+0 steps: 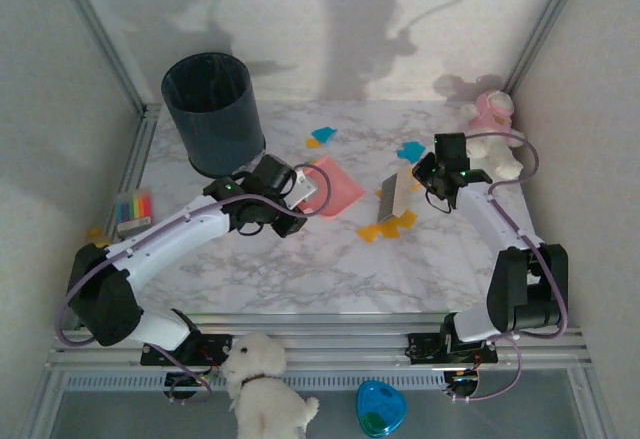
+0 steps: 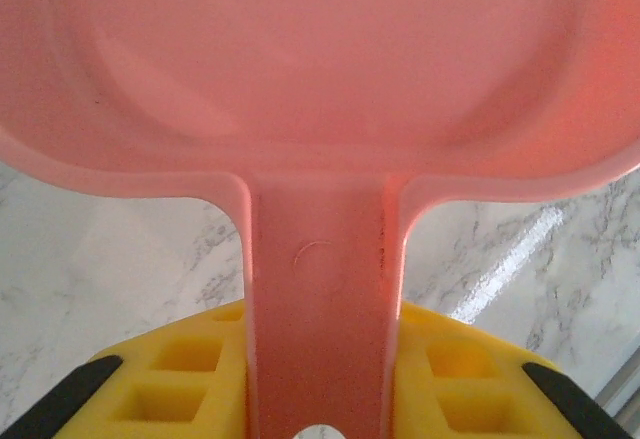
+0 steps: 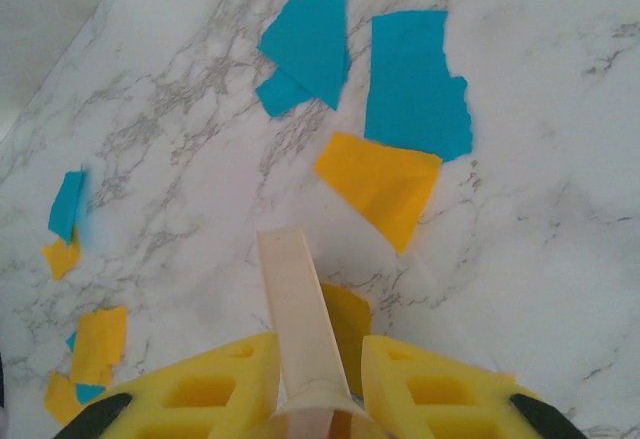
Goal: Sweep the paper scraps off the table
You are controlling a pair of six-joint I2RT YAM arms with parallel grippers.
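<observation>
Left gripper point(image 2: 320, 384) clamped on dustpan point(image 2: 320, 69) handle | right gripper point(image 3: 315, 389) clamped on brush point(image 3: 293, 299) | paper scraps point(image 3: 385, 184) scattered on tabletop point(image 3: 545, 289) near brush | risk — fast stroke flicks light scraps past dustpan

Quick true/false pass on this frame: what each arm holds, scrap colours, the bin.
1. The left gripper is shut on the handle of the pink dustpan. True.
2. The right gripper is open and empty. False: its fingers are shut on the cream handle of a brush.
3. All the paper scraps are orange. False: teal ones lie among the orange.
4. The dark bin stands upright at the far left of the table. True.
5. The bin lies between the two arms. False: it stands beyond the left arm.
</observation>
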